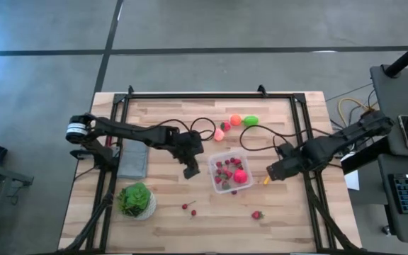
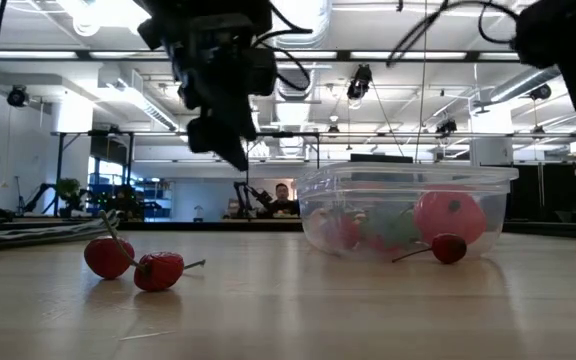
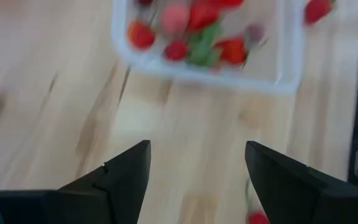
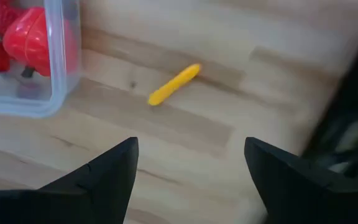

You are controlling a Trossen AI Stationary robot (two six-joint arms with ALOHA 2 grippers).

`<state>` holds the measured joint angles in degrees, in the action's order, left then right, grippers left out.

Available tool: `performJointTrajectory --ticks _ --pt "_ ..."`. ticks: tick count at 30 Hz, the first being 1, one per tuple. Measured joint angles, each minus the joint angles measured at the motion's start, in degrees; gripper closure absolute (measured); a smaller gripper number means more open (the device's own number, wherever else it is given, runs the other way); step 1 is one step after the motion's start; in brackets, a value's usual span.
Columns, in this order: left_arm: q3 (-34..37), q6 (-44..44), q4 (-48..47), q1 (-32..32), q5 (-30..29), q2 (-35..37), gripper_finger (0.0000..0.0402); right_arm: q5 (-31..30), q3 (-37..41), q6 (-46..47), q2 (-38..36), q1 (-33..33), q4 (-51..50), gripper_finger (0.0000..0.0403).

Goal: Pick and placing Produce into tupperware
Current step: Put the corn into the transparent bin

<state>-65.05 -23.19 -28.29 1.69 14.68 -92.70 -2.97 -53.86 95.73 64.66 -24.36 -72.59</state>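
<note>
The clear tupperware (image 1: 231,171) sits mid-table and holds red produce, among it a large red piece (image 4: 33,34) and small berries (image 3: 179,50). My left gripper (image 1: 190,171) hovers open just left of the box (image 3: 278,62), above bare wood (image 3: 197,155). My right gripper (image 1: 273,171) is open to the right of the box, over a small yellow piece (image 4: 174,84) lying on the table. Loose cherries lie near the front edge (image 1: 188,207) (image 1: 257,214). Peach, red, orange and green pieces (image 1: 236,122) rest beyond the box.
A leafy green head in a white bowl (image 1: 137,200) stands at the near left, and a grey slab (image 1: 133,159) lies behind it. Black cables (image 1: 261,134) loop across the far half. In the low view, two cherries (image 2: 133,262) lie left of the box (image 2: 408,210).
</note>
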Motion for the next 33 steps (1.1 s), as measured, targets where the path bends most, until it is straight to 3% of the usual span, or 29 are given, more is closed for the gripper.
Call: performJointTrajectory --ticks 9,25,33 --pt "7.32 2.56 -5.83 -0.96 -0.04 5.74 0.0155 0.45 9.14 14.43 5.87 -0.17 21.25 0.0126" --pt "19.65 2.86 0.92 -1.40 -5.87 23.81 0.0155 1.54 9.09 25.81 22.13 0.07 22.18 0.0175" --pt "20.32 4.28 1.30 -1.40 -9.26 25.94 0.0155 1.39 9.44 26.40 24.97 0.39 22.68 0.0213"
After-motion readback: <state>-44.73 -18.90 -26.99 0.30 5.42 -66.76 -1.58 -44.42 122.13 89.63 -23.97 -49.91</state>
